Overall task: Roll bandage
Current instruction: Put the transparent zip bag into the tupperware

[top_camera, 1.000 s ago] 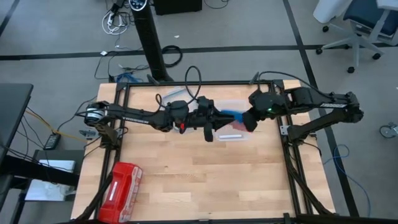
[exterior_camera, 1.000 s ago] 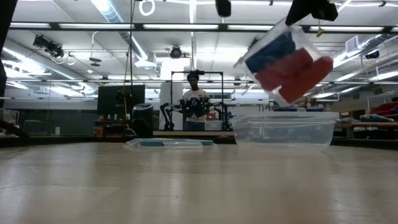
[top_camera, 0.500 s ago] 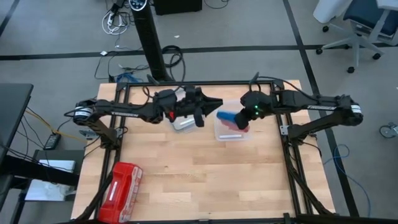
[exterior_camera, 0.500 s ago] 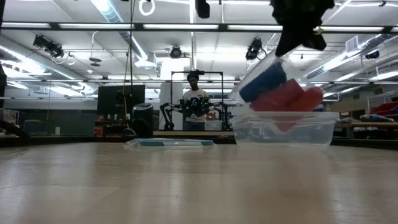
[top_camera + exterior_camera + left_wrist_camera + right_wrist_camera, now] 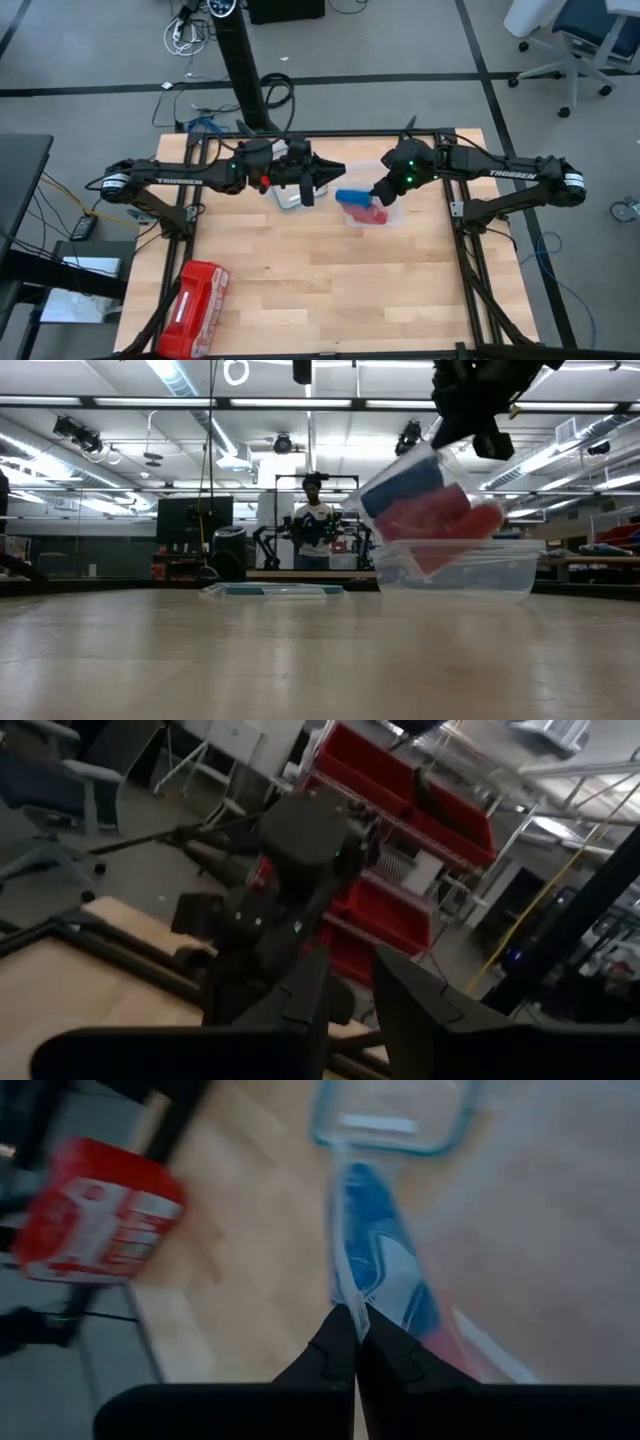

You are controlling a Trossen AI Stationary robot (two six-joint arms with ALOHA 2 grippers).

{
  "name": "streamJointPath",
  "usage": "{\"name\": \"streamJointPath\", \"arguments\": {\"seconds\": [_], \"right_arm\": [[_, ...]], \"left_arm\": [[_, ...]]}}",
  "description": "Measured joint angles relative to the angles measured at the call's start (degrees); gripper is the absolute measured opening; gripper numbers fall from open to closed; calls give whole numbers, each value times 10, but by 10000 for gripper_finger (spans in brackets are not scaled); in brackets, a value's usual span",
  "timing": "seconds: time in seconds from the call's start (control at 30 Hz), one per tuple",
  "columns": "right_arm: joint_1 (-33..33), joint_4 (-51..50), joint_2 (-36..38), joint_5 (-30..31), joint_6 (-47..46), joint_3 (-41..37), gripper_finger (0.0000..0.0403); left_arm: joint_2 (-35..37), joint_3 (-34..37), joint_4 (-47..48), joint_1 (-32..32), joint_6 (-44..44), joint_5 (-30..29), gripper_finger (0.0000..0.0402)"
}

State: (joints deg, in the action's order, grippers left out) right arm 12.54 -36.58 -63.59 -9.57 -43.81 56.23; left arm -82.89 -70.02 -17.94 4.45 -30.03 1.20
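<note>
Over the past second both arms have swung leftward: the left arm has drawn back from the middle, and the right arm has carried its load leftward and lowered it, so that in the low view it now overlaps the tub's (image 5: pixel 500 570) rim. The load is a clear bag (image 5: pixel 425 500) holding the blue bandage (image 5: pixel 405 478) on top of pink-red rolls (image 5: pixel 440 520). This looks like fetching, not rolling; the bandage is still a packed roll inside the bag. The right hand (image 5: pixel 353 1342) is pinched shut on the bag's top edge, the bandage hanging just below and left of it over the tub. The left hand (image 5: pixel 310 178) hovers near the far edge over the lid (image 5: pixel 293 197), well apart from the bandage, fingers partly parted on nothing visible.
</note>
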Motion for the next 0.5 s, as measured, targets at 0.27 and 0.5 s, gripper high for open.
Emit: {"name": "streamJointPath", "arguments": {"seconds": [0.27,0.5], "right_arm": [[39,-37,-1,-8,21,-71,0],[52,-51,-1,33,2,-92,0]], "left_arm": [[21,0,32,0,28,1,80],[24,0,37,0,28,11,80]]}}
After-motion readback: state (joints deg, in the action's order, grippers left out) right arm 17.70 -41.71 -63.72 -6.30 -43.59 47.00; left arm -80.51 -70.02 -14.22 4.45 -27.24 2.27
